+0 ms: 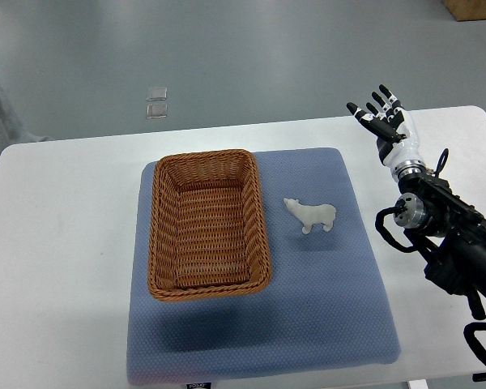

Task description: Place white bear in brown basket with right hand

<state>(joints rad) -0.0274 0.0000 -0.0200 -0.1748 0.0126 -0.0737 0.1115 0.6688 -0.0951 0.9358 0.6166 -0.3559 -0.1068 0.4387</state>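
A small white bear [312,215] stands on the blue mat [324,292], just right of the brown wicker basket [206,223]. The basket is rectangular and holds nothing. My right hand [381,115] is raised at the upper right, beyond the mat's far right corner, fingers spread and holding nothing. It is well away from the bear, up and to the right of it. Its dark forearm [449,235] runs down along the right edge.
The mat lies on a white table [65,243]. Grey floor shows beyond the far edge, with two small clear squares [156,103] on it. A brown box corner [474,8] sits at the top right.
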